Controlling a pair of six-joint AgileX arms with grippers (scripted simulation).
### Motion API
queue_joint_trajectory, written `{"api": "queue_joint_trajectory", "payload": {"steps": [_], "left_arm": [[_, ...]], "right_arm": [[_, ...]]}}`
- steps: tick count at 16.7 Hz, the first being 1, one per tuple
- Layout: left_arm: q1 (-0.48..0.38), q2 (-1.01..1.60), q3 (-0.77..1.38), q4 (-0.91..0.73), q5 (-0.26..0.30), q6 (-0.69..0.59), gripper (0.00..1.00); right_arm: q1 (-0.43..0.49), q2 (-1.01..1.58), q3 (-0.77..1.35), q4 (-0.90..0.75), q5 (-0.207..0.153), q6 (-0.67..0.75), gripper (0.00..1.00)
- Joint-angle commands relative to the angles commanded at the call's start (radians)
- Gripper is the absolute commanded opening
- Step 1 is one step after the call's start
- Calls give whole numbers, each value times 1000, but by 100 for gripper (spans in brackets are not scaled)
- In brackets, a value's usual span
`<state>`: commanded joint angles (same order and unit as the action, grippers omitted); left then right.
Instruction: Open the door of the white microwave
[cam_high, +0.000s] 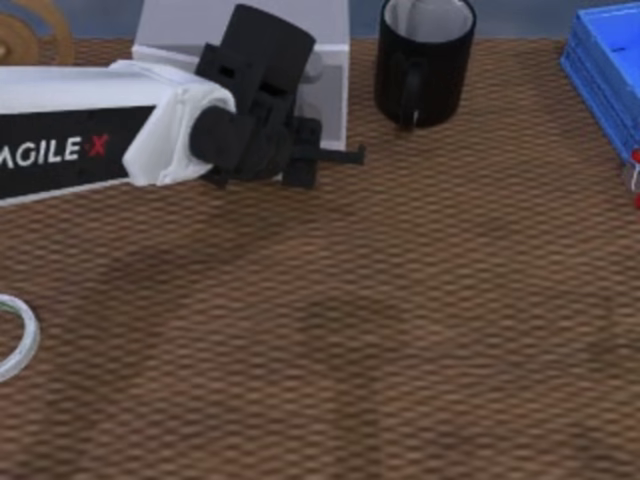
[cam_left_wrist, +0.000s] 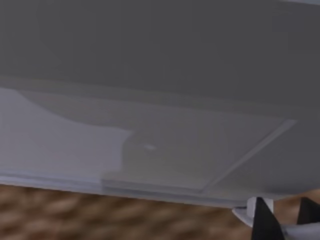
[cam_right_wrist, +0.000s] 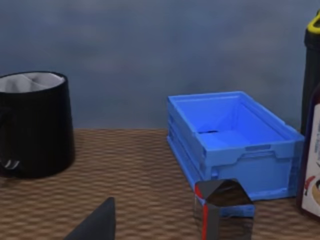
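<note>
The white microwave (cam_high: 335, 40) stands at the table's back edge, left of centre, half covered by my left arm. My left gripper (cam_high: 320, 152) is pressed against its front. In the left wrist view the door's grey window (cam_left_wrist: 165, 100) fills most of the picture. At the door's lower corner the slim white handle (cam_left_wrist: 244, 210) passes between the two black fingertips (cam_left_wrist: 262, 222), and my left gripper (cam_left_wrist: 285, 219) is shut on it. My right gripper (cam_right_wrist: 160, 225) is parked out of the top view, open, with one dark finger (cam_right_wrist: 100, 220) showing.
A black mug (cam_high: 425, 60) stands just right of the microwave. A blue crate (cam_high: 605, 70) sits at the back right, with a small grey box with a red stripe (cam_right_wrist: 222, 210) and a dark bottle (cam_right_wrist: 310, 125) near it. A clear ring (cam_high: 15, 335) lies at the left edge.
</note>
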<state>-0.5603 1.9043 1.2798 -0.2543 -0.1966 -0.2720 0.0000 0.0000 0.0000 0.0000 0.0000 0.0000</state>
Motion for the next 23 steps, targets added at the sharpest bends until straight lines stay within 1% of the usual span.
{"api": "queue_joint_trajectory", "payload": {"steps": [15, 17, 23], "left_arm": [[0, 0, 0, 0, 0, 0, 0], [-7, 1, 1, 0, 9, -2, 0], [16, -40, -56, 26, 50, 61, 0]], "right_arm": [[0, 0, 0, 0, 0, 0, 100], [0, 0, 0, 0, 0, 0, 100], [0, 0, 0, 0, 0, 0, 100]]}}
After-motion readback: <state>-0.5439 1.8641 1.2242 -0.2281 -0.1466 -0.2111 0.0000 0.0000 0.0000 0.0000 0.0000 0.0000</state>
